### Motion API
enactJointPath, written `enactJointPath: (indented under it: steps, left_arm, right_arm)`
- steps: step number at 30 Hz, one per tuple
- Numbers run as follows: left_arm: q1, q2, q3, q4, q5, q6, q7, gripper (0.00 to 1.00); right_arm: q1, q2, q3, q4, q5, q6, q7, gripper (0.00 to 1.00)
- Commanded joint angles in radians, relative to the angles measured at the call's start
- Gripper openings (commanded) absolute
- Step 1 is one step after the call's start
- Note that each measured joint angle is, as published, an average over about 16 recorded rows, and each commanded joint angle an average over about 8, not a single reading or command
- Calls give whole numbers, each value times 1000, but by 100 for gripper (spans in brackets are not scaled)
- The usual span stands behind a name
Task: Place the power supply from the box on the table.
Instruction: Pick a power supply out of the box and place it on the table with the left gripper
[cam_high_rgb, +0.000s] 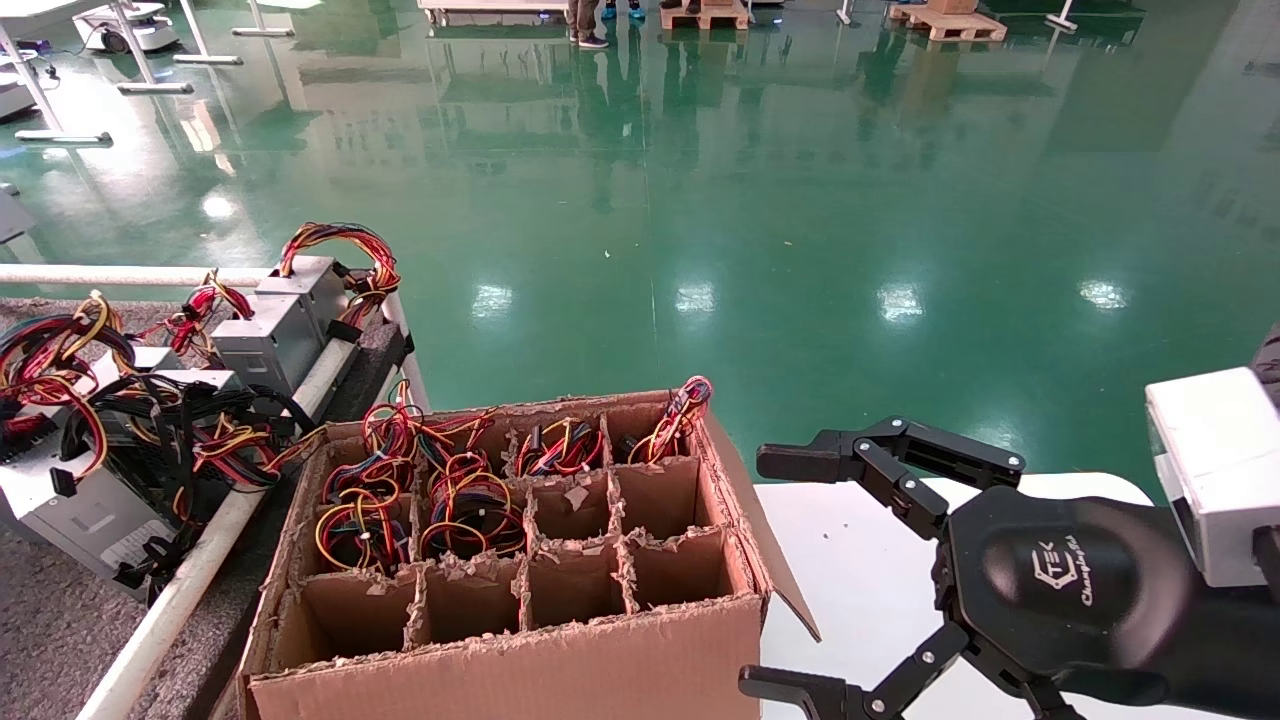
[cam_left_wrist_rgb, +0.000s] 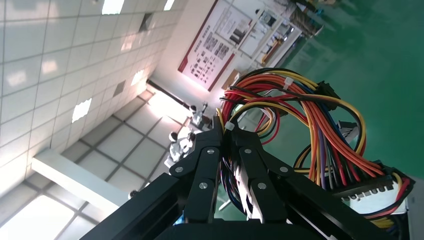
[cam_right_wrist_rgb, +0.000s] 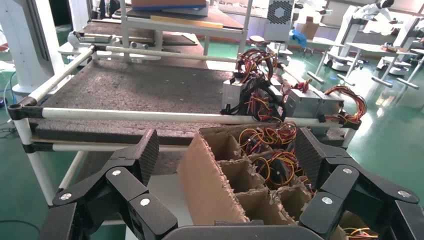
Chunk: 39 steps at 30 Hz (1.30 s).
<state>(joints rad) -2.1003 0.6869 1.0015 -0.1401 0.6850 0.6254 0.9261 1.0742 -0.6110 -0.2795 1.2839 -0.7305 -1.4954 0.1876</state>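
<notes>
Looking down from the head camera, I see the box (cam_high_rgb: 520, 560) standing between the table (cam_high_rgb: 60, 620) on my left and a smooth white tabletop (cam_high_rgb: 860, 580) on my right. Its torn dividers make a grid of cells; the far cells and 2 left-hand cells of the middle row hold coiled wire bundles, the near row shows only cardboard. My right gripper (cam_high_rgb: 780, 575) hovers over the white tabletop just beside the box's side flap, fingers spread wide with nothing between them. In the left wrist view my left gripper (cam_left_wrist_rgb: 230, 131) has its fingers closed together on the wire bundle of the power supply (cam_left_wrist_rgb: 320, 125), whose red, orange, yellow and black loop arches past the fingertips to a black connector. I cannot see that arm from the head camera. Other silver-grey units (cam_high_rgb: 270, 330) with tangled wires rest on the table by its white rail (cam_high_rgb: 180, 590).
</notes>
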Motion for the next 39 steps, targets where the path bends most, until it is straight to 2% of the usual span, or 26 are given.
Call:
enactJointPath:
  steps: [1, 17, 39]
  left_arm:
    - [1, -4, 2, 7, 3, -5, -2, 0]
    - [54, 12, 41, 75, 37, -42, -54, 0]
    - [73, 50, 92, 137, 85, -36, -121, 0]
  right_arm:
    - [0, 0, 0, 0, 0, 0, 0, 100]
    - [0, 0, 0, 0, 0, 0, 0, 100]
    - [0, 0, 0, 0, 0, 0, 0, 100]
